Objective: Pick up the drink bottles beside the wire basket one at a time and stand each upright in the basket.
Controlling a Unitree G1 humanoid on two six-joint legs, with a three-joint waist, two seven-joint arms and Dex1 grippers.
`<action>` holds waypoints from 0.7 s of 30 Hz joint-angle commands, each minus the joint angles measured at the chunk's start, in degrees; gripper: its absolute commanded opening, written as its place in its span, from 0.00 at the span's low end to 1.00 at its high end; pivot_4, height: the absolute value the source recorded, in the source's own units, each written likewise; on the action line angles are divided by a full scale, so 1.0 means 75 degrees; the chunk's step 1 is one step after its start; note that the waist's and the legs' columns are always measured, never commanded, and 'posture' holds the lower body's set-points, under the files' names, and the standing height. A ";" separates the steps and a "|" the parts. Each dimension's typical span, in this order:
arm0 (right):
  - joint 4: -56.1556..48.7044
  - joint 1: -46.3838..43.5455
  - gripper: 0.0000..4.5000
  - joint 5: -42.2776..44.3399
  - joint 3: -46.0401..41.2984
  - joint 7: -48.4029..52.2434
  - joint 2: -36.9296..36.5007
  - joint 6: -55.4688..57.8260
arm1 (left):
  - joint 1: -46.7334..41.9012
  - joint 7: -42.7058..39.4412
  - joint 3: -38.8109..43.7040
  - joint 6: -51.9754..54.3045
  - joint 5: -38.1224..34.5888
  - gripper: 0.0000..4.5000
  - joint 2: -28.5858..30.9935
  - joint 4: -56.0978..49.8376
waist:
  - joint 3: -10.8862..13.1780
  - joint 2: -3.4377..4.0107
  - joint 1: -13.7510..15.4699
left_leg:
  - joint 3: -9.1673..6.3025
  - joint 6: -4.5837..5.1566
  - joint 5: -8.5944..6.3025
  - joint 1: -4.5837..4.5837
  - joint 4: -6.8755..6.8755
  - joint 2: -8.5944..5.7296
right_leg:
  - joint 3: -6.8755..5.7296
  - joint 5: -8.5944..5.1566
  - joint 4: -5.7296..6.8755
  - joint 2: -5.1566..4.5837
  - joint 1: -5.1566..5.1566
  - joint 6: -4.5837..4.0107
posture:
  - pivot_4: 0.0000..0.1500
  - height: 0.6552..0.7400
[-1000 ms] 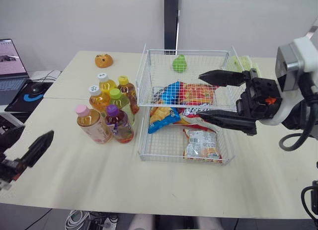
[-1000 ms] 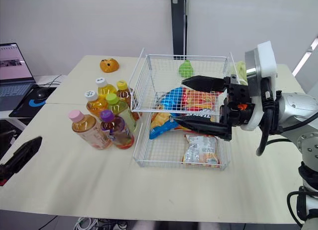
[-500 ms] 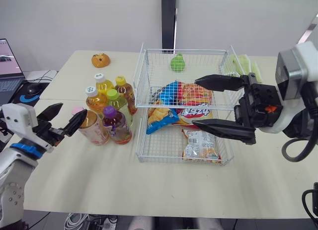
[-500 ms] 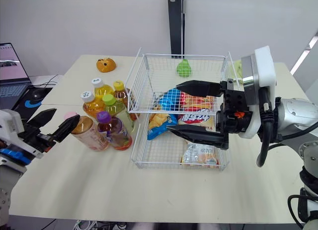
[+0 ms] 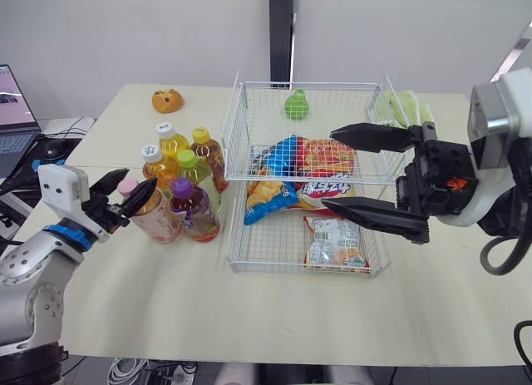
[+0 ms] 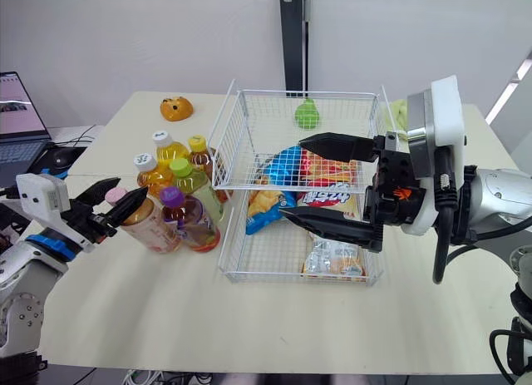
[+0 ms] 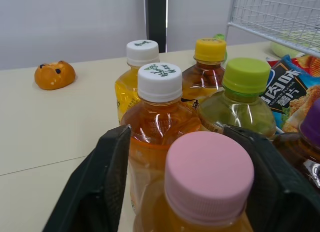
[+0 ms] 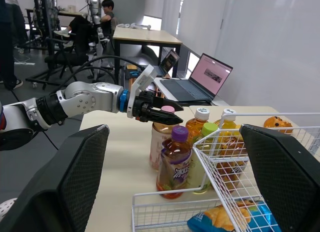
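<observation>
Six drink bottles [image 5: 184, 185] are seen standing upright in a tight cluster on the desk [image 5: 249, 318], left of centre in the head views, just beside the left wall of the wire basket [image 5: 238, 127] and outside it. The pink-capped bottle [image 5: 154, 214] is placed at the near-left corner of the cluster, with the purple-capped bottle [image 5: 197, 212] touching it on the right. Behind these stand the green-capped bottle [image 5: 194, 163], two white-capped bottles [image 5: 155, 162] and the yellow-capped bottle [image 5: 208, 148].

The left claw [image 5: 126, 188] is held at the level of the pink cap [image 7: 209, 174], which is straddled by its two black fingers [image 7: 95, 192]. The claw is spread rather than clamped: in the left wrist view a gap is seen between one finger and the cap, while contact on the other side cannot be told.

The right claw [image 5: 330, 170] is held wide apart at right of centre, above the basket, nothing being gripped. Snack bags [image 5: 337, 239] are lying in the basket, and a small green object [image 5: 295, 106] is seen at its far end.

An orange toy [image 5: 168, 100] is lying on the desk in the upper left, well apart from the bottles, and a laptop [image 8: 207, 76] is seen beyond the desk's left edge.
</observation>
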 commanded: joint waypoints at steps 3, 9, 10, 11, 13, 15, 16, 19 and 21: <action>-0.0114 -0.0091 1.00 0.0247 -0.0284 -0.0153 -0.0168 -0.0117 | 0.0124 -0.0081 0.0061 -0.0069 0.0074 0.31 0.0001 -0.0041 | 0.0000 0.0001 -0.0008 | 0.0000 0.0000 0.0000 0.0002 -0.0003 0.0001 | 0.0000 0.0000 0.0000 0.0000 0.0000 0.0000 | 1.00 1.00; -0.0098 -0.0091 1.00 0.0306 -0.0290 -0.0178 -0.0241 -0.0121 | 0.0012 -0.0368 0.0261 0.0071 -0.0209 0.31 0.0256 -0.0123 | 0.0001 0.0001 -0.0006 | 0.0000 -0.0001 0.0001 0.0005 -0.0009 0.0000 | 0.0000 0.0000 0.0000 0.0000 0.0000 0.0000 | 1.00 1.00; -0.0079 -0.0084 1.00 0.0294 -0.0282 -0.0158 -0.0254 -0.0116 | -0.0072 -0.0507 0.0446 0.0211 -0.0349 0.31 0.0513 -0.0078 | 0.0002 -0.0001 -0.0007 | 0.0000 -0.0001 0.0001 0.0004 -0.0009 0.0001 | 0.0000 0.0000 0.0000 0.0000 0.0000 0.0000 | 1.00 1.00; -0.0058 -0.0086 1.00 0.0279 -0.0261 -0.0140 -0.0270 -0.0103 | -0.0168 -0.0647 0.0643 0.0400 -0.0525 0.31 0.0783 0.0005 | 0.0004 -0.0004 -0.0010 | 0.0000 -0.0001 0.0001 0.0003 -0.0010 0.0001 | 0.0000 0.0000 -0.0001 0.0000 -0.0001 0.0000 | 1.00 1.00; 0.0001 -0.0093 1.00 0.0137 -0.0172 -0.0033 -0.0274 -0.0116 | -0.0368 -0.1026 0.0960 0.0880 -0.0999 0.31 0.1312 0.0214 | 0.0007 -0.0006 -0.0022 | 0.0000 -0.0001 0.0001 0.0000 -0.0013 0.0001 | -0.0001 0.0000 -0.0003 0.0000 -0.0007 0.0000 | 1.00 1.00; 0.0036 -0.0090 1.00 -0.0007 -0.0094 0.0058 -0.0217 -0.0174 | -0.0625 -0.1527 0.1186 0.1393 -0.1419 0.31 0.1938 0.0486 | 0.0020 -0.0023 -0.0026 | -0.0001 -0.0001 0.0001 -0.0004 -0.0016 0.0001 | -0.0003 -0.0001 -0.0004 0.0000 -0.0011 -0.0001 | 1.00 1.00; 0.0047 -0.0092 1.00 -0.0052 -0.0066 0.0079 -0.0157 -0.0213 | -0.0780 -0.1834 0.1279 0.1644 -0.1584 0.31 0.2304 0.0664 | 0.0023 -0.0026 -0.0028 | -0.0002 -0.0001 0.0001 -0.0007 -0.0018 0.0001 | -0.0004 -0.0001 -0.0008 0.0001 -0.0014 -0.0002 | 1.00 1.00; 0.0108 -0.0127 1.00 -0.0181 0.0012 0.0142 0.0003 -0.0301 | -0.1285 -0.2554 0.1388 0.2213 -0.1866 0.31 0.3223 0.1186 | 0.0031 -0.0036 -0.0034 | -0.0001 -0.0001 0.0001 -0.0012 -0.0022 0.0000 | -0.0004 -0.0001 -0.0025 0.0000 -0.0013 -0.0002 | 1.00 1.00; 0.0132 -0.0140 1.00 -0.0267 0.0066 0.0190 0.0081 -0.0322 | -0.1616 -0.2975 0.1455 0.2653 -0.2103 0.31 0.3772 0.1456 | 0.0032 -0.0035 -0.0033 | -0.0002 -0.0001 0.0001 -0.0016 -0.0023 -0.0001 | -0.0004 -0.0001 -0.0035 0.0000 -0.0012 -0.0002 | 1.00 1.00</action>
